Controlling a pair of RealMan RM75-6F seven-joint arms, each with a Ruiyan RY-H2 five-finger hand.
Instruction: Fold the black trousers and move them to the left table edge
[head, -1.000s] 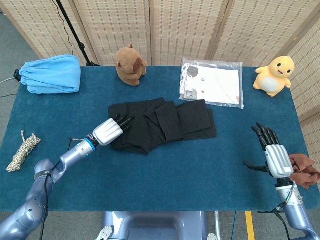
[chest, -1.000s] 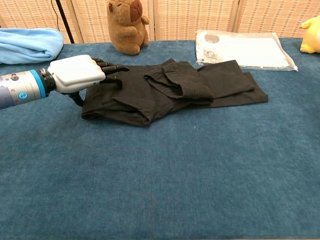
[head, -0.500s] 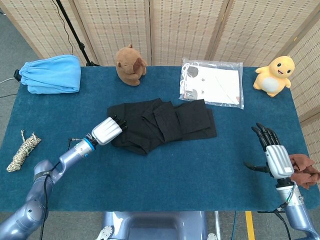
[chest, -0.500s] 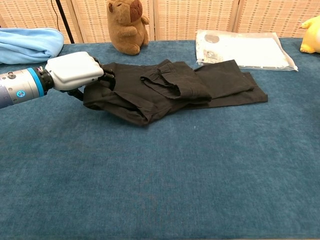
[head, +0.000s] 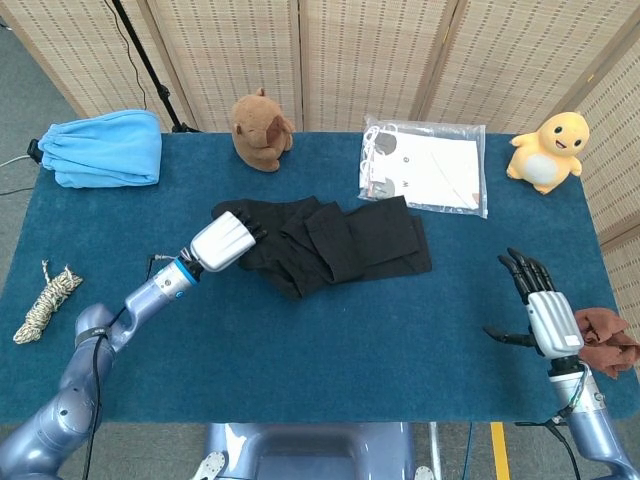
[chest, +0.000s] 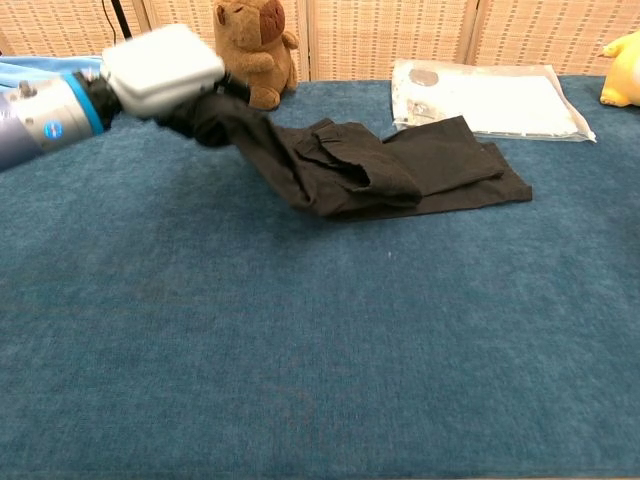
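The black trousers (head: 345, 240) (chest: 400, 175) lie crumpled and partly folded at the middle of the blue table (head: 330, 350). My left hand (head: 222, 241) (chest: 160, 68) grips their left end and holds it raised off the table, so the cloth hangs from the hand down to the rest of the pile. My right hand (head: 540, 310) hovers open near the right table edge, far from the trousers, with its fingers apart and nothing in it; the chest view does not show it.
A brown plush animal (head: 260, 130) sits behind the trousers. A plastic-wrapped packet (head: 425, 165) lies at the back right, a yellow plush (head: 547, 150) at the far right. A light blue cloth (head: 103, 148) and a rope bundle (head: 45, 300) are on the left side. A brown cloth (head: 608, 340) lies by my right hand.
My left hand closed on the left end of the trousers and lifted it up off the table. The right hand has barely moved.
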